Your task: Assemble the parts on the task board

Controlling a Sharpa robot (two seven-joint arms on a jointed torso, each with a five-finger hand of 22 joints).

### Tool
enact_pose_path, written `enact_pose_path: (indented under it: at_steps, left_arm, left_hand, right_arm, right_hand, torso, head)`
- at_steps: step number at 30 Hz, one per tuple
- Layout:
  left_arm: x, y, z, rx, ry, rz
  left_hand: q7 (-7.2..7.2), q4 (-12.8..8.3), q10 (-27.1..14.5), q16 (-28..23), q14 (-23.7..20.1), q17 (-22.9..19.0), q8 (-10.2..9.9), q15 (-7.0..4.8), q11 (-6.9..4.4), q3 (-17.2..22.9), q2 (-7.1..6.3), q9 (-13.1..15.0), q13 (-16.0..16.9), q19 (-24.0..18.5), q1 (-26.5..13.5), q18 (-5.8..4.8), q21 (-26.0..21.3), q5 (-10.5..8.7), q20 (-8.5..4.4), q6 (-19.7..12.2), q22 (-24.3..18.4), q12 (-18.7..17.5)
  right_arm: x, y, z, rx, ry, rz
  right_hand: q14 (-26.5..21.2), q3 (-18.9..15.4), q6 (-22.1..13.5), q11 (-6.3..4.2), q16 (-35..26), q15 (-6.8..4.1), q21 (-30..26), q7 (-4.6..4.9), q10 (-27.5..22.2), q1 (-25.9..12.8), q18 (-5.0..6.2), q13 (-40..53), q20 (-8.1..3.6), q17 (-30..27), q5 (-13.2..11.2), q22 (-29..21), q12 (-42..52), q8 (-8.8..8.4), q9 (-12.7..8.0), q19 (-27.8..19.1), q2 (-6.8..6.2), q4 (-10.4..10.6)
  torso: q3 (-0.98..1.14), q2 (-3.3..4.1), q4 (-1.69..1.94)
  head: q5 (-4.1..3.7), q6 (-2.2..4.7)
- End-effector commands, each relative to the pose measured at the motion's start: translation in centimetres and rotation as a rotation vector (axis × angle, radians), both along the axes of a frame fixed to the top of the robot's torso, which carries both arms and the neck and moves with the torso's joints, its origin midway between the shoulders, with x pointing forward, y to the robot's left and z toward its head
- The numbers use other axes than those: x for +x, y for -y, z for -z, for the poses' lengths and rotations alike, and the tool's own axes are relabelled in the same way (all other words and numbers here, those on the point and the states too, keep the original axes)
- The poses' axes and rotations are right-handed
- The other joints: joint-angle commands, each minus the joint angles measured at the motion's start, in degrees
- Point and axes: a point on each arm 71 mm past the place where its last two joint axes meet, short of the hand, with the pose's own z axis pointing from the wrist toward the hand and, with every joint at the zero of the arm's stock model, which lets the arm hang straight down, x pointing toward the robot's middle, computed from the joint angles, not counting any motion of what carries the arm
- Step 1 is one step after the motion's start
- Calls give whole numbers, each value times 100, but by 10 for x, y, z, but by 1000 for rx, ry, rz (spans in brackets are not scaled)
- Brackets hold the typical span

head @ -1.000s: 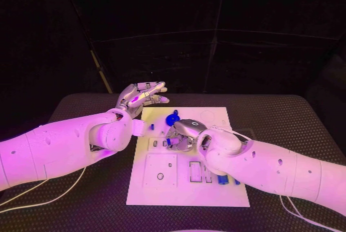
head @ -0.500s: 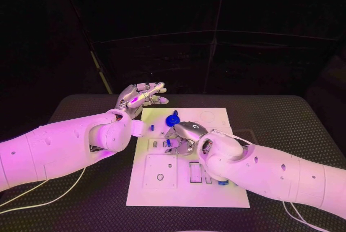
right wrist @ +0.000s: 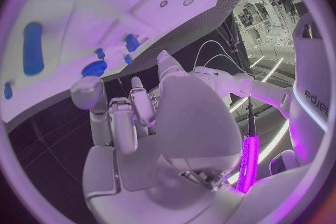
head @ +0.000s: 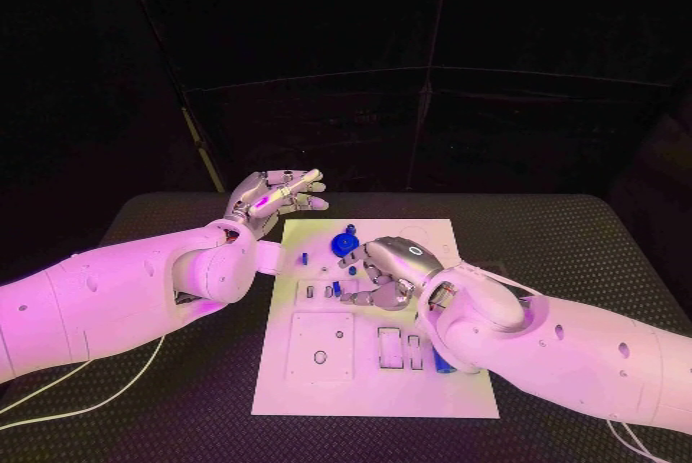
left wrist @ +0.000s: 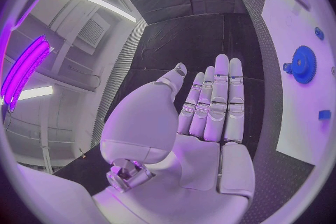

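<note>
The task board (head: 325, 378) is lying flat in the middle of the desk (head: 577, 233), its cut-outs facing up so the parts can be dropped in from above. Taking the blue gear (head: 346, 241) near the board's far end as the landmark, the right robot hand (head: 387, 273) is hovering just on the near side of it, palm down, its fingers curling toward the small blue pieces (head: 335, 287) standing in the slots there. Whether it is actually pinching one I cannot tell; the fingers are hiding the contact, and the right wrist view is showing them bent with no part plainly between them. It is probably working over that spot because the small pieces need seating beside the gear.

The left robot hand (head: 274, 195) is holding still, off the board's far left corner and beyond the gear, fingers straight and close together, holding nothing. It seems to be keeping out of the way so the right arm has room.

Another blue part (head: 441, 361) is lying well on the near side of the gear, at the board's right edge, partly under the right arm, likely waiting its turn.
</note>
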Motion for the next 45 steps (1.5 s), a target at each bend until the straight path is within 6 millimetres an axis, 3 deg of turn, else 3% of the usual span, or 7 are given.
enact_pose_path:
  at_steps: [1, 5, 8, 10, 15, 25, 45]
  left_arm:
    - [2, -2, 1, 71, -1, 45]
    - [2, -8, 6, 184, -32, 104]
    - [0, -11, 14, 320, -111, 193]
    - [-2, -11, 18, 437, -168, 259]
    - [-9, -8, 29, 756, -297, 404]
    - [-10, 8, 35, 1124, -397, 499]
    - [4, 49, 41, 1334, -356, 511]
  left_hand:
    - [-91, 53, 355, 231, 393, 145, 71, -133, -126, 26, -23, 4, 33, 269, -99, 51, 184, 27, -102, 140, 83, 97]
    - [-354, 262, 1162, 1170, 1387, 735, 236, -477, -433, -124, -125, 52, 261, 1013, -391, 27, 788, 18, -435, 456, 379, 495]
    - [-560, 436, 1424, 5074, 1740, 4505, 368, -669, -609, -331, -191, 138, 673, 1788, -593, -43, 1876, 33, -709, 586, 1191, 992]
    - [-549, 466, 1354, 6560, 1809, 6169, 454, -728, -642, -372, -119, 211, 1013, 2329, -572, -269, 3329, 65, -786, 560, 2990, 1358]
    - [-582, 640, 937, 7395, 1859, 7230, 898, -754, -718, -705, 12, 521, 2119, 2469, -627, -442, 4563, 22, -773, 437, 4553, 2583]
    - [-715, 1205, 1010, 7666, 1949, 7607, 1908, -808, -794, -1496, 213, 1261, 4828, 3005, -880, -703, 5628, 4, -844, 104, 6263, 5156]
    - [-763, 1416, 1016, 7666, 1949, 7607, 2565, -845, -815, -2003, 354, 1855, 5297, 3018, -858, -704, 5629, 0, -870, -270, 6288, 5553]
  right_arm:
    - [-1, 7, -15, 46, 17, -29]
    - [3, 29, -28, 65, -49, -18]
    - [7, 48, -41, 99, -102, 3]
    - [10, 61, -47, 125, -136, 32]
    - [25, 94, -59, 181, -198, 133]
    - [42, 119, -60, 197, -219, 222]
    - [50, 120, -56, 179, -232, 247]
  right_hand:
    - [477, -4, -39, 4, -38, 27, -31, 2, -44, 52, 44, -4, -2, 1018, 38, -34, 2, 38, 8, -65, 10, 50]
    - [465, -2, 25, -11, -58, 17, -66, -16, -34, 89, 53, -1, -7, 979, 60, -86, 12, 94, 21, -97, 55, 61]
    - [446, 9, 60, -22, -93, 8, -112, -29, -37, 115, 68, -11, -14, 905, 81, -170, 8, 126, 26, -140, 100, 56]
    - [441, 10, 70, -26, -103, 4, -125, -33, -36, 118, 72, -12, -17, 886, 87, -192, 9, 135, 28, -151, 113, 56]
    - [430, 8, 111, -45, -129, -14, -169, -52, -31, 121, 83, -20, -33, 839, 157, -264, 9, 179, 30, -179, 191, 48]
    - [414, -5, 123, -50, -158, -19, -203, -58, -41, 118, 94, -37, -38, 776, 181, -327, -3, 193, 31, -207, 195, 44]
    - [388, -23, 145, -61, -210, -30, -268, -68, -59, 116, 114, -69, -48, 673, 214, -444, -27, 218, 33, -259, 214, 42]
  torso:
    - [4, -59, 5]
    - [10, -110, 6]
    - [18, -146, -3]
    - [22, -169, -11]
    - [37, -237, -26]
    - [67, -321, 16]
    - [74, -332, 22]
  head:
    - [7, -7]
    - [31, -20]
    - [34, -30]
    - [44, -37]
    - [74, -63]
    - [117, -127]
    - [140, -200]
